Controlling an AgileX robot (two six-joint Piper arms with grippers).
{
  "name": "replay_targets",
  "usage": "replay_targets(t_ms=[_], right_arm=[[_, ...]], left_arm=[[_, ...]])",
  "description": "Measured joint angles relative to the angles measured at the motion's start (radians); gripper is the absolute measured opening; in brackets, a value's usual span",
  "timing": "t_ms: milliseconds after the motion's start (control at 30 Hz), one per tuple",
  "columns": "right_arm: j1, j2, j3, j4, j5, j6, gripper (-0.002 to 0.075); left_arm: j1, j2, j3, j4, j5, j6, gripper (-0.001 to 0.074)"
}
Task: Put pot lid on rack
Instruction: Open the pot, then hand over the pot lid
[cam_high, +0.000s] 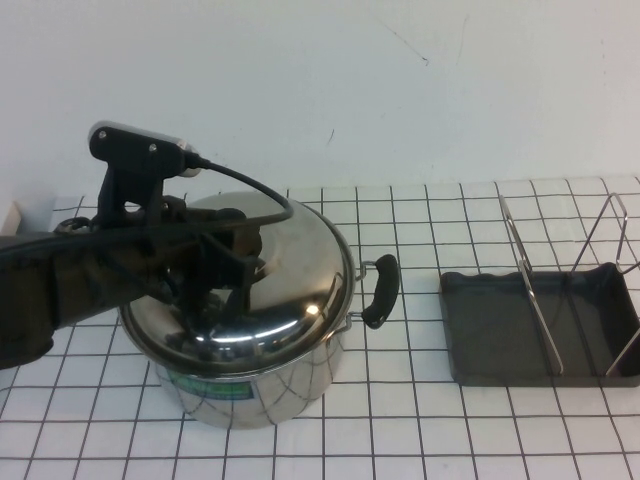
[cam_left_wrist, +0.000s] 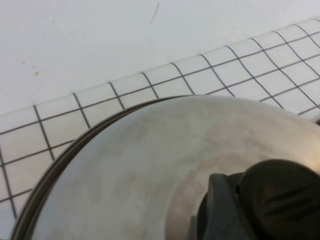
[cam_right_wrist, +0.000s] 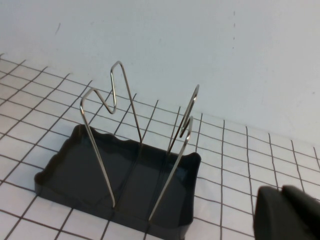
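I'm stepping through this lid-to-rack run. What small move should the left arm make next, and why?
Probably close on the knob, then lift. The left gripper sits at the centre of the pot lid, which is on the pot. The rack holds nothing; the right gripper waits beside it.

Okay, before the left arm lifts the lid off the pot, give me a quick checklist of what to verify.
1. Pot lid seated on the pot: ok.
2. Left gripper over the lid's centre: ok.
3. Fingers closed on the knob: cannot tell.
4. Rack upright in its tray, nothing in it: ok.
5. Table between pot and rack free: ok.
6. Right gripper near the rack, maybe in the path: cannot tell.
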Motion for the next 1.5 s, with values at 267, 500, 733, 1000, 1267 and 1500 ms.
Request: replay_targets(t_ms=[267,500,733,1000,1267,1500], right_arm=[[0.0,0.0,0.0,0.0,0.0,-0.002,0.0011],[0.0,0.0,0.0,0.0,0.0,-0.004,0.0011],[0.0,0.0,0.0,0.0,0.0,-0.006,0.0011],[0.0,0.0,0.0,0.0,0.0,-0.008,0.0011],[0.0,0.0,0.0,0.031,-0.018,-0.008,0.0011],[0.0,0.0,-0.062,0.345,-0.089,-0.021,0.0011]], left_arm=[[0.0,0.006,-0.016,0.004,0.036,0.009,0.0335],[0.0,0.016,-0.075,0.006,0.082,0.0,0.0335],[0.0,-0.002,-0.094,0.01,0.103,-0.002,0.0335],[0.0,-0.15,-0.094,0.01,0.116,-0.036,0.0335],[0.0,-0.26,-0.146,0.013,0.249,-0.146,0.0335],[0.0,-0.259,-0.191,0.027,0.366,-0.272,0.0335]])
